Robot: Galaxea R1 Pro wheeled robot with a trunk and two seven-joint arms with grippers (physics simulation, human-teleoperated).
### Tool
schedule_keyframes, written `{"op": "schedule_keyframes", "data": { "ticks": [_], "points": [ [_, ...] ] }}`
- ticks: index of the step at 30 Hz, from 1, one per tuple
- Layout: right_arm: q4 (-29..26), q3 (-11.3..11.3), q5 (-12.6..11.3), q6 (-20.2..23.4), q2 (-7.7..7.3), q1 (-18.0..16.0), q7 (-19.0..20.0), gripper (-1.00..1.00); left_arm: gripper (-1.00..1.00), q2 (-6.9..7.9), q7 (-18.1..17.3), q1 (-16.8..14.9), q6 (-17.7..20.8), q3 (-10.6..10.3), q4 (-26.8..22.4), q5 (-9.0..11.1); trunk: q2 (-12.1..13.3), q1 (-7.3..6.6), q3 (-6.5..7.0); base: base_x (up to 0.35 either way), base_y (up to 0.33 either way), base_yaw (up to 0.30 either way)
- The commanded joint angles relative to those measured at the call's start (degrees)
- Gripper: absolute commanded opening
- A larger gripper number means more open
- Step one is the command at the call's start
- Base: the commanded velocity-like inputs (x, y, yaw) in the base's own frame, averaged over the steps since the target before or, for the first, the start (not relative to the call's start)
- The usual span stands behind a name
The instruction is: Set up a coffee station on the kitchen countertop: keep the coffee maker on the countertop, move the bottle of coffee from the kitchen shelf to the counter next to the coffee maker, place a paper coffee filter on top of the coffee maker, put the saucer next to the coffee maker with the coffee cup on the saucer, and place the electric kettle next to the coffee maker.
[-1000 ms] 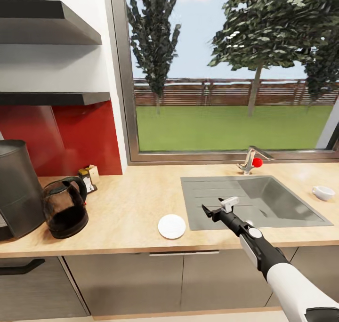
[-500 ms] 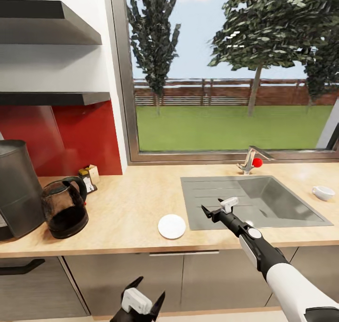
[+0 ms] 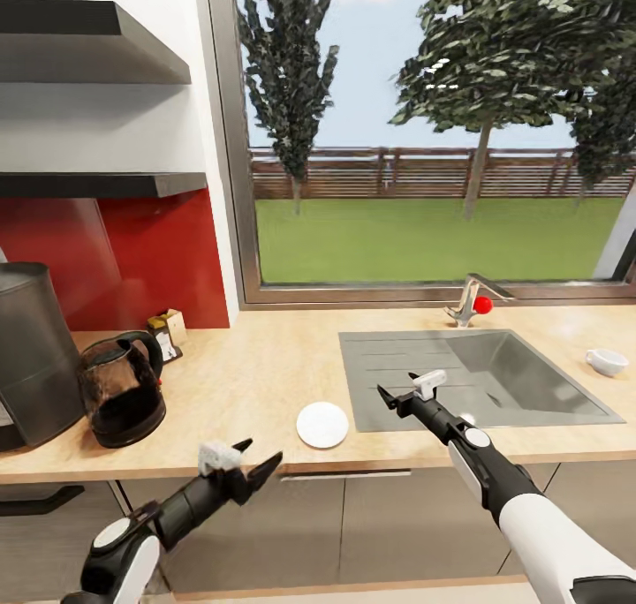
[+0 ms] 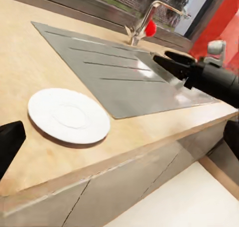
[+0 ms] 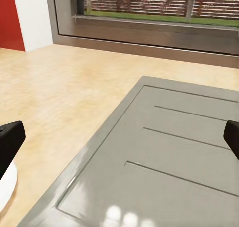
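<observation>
Both grippers are hanging with fingers spread and nothing between them. Left gripper [image 3: 252,468] is hovering in front of the countertop's [image 3: 256,383] front edge, at the level of the cabinet fronts, pointing toward the saucer [image 3: 322,425] — a white disc lying flat near that front edge, just beside the sink's [image 3: 397,366] left side. Right gripper [image 3: 402,396] is reaching over the sink's drainer, its tips near the front left corner of the basin surround.

Toward the countertop's left end the coffee maker [image 3: 31,357] is standing, with the electric kettle [image 3: 122,392] just beside it. Far off at the right end, past the sink, the coffee cup [image 3: 607,361] is sitting — well apart from the saucer. A faucet [image 3: 468,299] is rising behind the sink, below the window.
</observation>
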Motion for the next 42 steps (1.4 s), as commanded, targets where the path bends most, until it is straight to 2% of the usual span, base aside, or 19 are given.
{"op": "schedule_keyframes", "data": {
  "ticks": [1, 3, 8, 11, 14, 16, 18, 19, 20, 21, 24, 25, 26, 28, 29, 31, 32, 34, 42],
  "points": [
    [0.1, 0.4, -0.5, -0.1, -0.07, -0.1, 0.1, 1.00, 1.00, 0.07, 0.0, -4.0, 5.1, 2.4, -0.1, 0.6, -0.1, 0.02, -0.11, 0.000, 0.000, 0.000],
    [0.1, 0.4, -0.4, -0.1, -0.07, -0.1, 0.1, 1.00, 1.00, 0.09, -0.1, -7.9, 9.3, 3.5, -0.1, 0.6, -0.1, 0.02, -0.11, 0.000, 0.000, 0.000],
    [0.1, 0.4, -0.4, 0.0, -0.07, -0.1, 0.0, 1.00, 1.00, 0.01, 0.0, -15.0, 17.0, 4.1, -0.1, 0.6, -0.1, 0.02, -0.11, 0.000, 0.000, 0.000],
    [0.1, 0.4, -0.5, 0.0, -0.07, -0.1, -0.4, 1.00, 1.00, -0.07, 0.2, -17.9, 19.7, 4.7, 0.0, 0.5, -0.1, 0.02, -0.11, 0.000, 0.000, 0.000],
    [0.2, 0.4, -0.5, 0.1, -0.04, -0.1, -1.4, 1.00, 1.00, -0.13, 0.8, -21.5, 23.0, 6.8, 0.5, 0.1, -0.1, 0.02, -0.11, 0.000, 0.000, 0.000],
    [0.2, 0.4, -0.5, 0.4, 0.03, -0.1, -2.3, 1.00, 1.00, -0.12, 2.1, -23.9, 26.0, 8.6, 1.3, -0.1, -0.1, 0.02, -0.11, 0.000, 0.000, 0.000],
    [0.0, 0.4, -0.5, 2.3, 0.65, -0.1, -3.3, 1.00, 1.00, -0.13, 6.1, -27.5, 31.2, 10.0, 4.0, -0.2, -0.1, 0.02, -0.11, 0.000, 0.000, 0.000],
    [-0.1, 0.4, -0.5, 4.3, 1.20, -0.1, -3.6, 1.00, 1.00, -0.12, 8.7, -29.4, 33.3, 10.4, 5.7, -0.2, -0.1, 0.02, -0.11, 0.000, 0.000, 0.000],
    [-0.5, 0.3, -0.6, 13.6, 2.98, -0.1, -4.3, 1.00, 1.00, -0.39, 15.5, -34.2, 36.1, 10.7, 13.2, -0.2, -0.1, 0.02, -0.11, 0.000, 0.000, 0.000],
    [-0.9, 0.2, -0.6, 16.7, 3.43, -0.1, -5.1, 1.00, 1.00, -0.49, 16.9, -35.5, 36.5, 10.7, 16.2, -0.2, -0.1, 0.02, -0.11, 0.000, 0.000, 0.000],
    [-4.2, 0.3, -0.6, 23.7, 4.25, -0.1, -8.8, 1.00, 1.00, -0.64, 18.8, -37.8, 36.9, 10.0, 23.8, -0.2, -0.1, 0.02, -0.11, 0.000, 0.000, 0.000],
    [-7.2, 0.3, -0.6, 28.3, 4.59, -0.1, -11.6, 1.00, 1.00, -0.73, 19.3, -38.5, 37.0, 8.9, 27.4, -0.2, -0.1, 0.02, -0.11, 0.000, 0.000, 0.000],
    [-11.6, 0.3, -0.7, 35.8, 4.83, -0.1, -14.5, 1.00, 1.00, -0.85, 19.7, -39.0, 36.9, 7.0, 31.0, -0.2, -0.1, 0.02, -0.11, 0.000, 0.000, 0.000],
    [-14.8, 0.2, -0.7, 42.0, 4.93, -0.1, -15.5, 1.00, 1.00, -0.89, 19.8, -39.1, 36.9, 5.5, 33.1, -0.2, -0.1, 0.02, -0.11, 0.000, 0.000, 0.000],
    [-17.6, 0.2, -0.8, 47.6, 5.01, -0.1, -16.1, 1.00, 1.00, -1.01, 19.9, -39.3, 36.9, 4.1, 34.7, -0.2, -0.1, 0.02, -0.11, 0.000, 0.000, 0.000],
    [-19.2, 0.2, -0.9, 50.7, 5.05, -0.1, -16.3, 1.00, 1.00, -1.17, 19.9, -39.3, 36.9, 3.4, 35.6, -0.2, -0.1, 0.02, -0.11, 0.000, 0.000, 0.000],
    [-21.6, 0.2, -1.0, 54.1, 5.34, -0.1, -16.5, 1.00, 1.00, -1.52, 19.9, -39.4, 36.9, 2.8, 36.2, -0.1, -0.1, 0.02, -0.11, 0.000, 0.000, 0.000],
    [-23.4, 0.3, -0.9, 56.0, 6.10, -0.1, -16.6, 1.00, 1.00, -1.77, 19.9, -39.4, 37.0, 2.4, 36.3, -0.1, -0.1, 0.02, -0.11, 0.000, 0.000, 0.000],
    [-24.6, 0.0, -1.0, 58.0, 7.55, 0.3, -16.8, 1.00, 1.00, -2.19, 20.2, -38.6, 36.6, 0.3, 36.1, -0.4, -0.1, 0.02, -0.11, 0.004, -0.001, 0.000]
  ]
}}
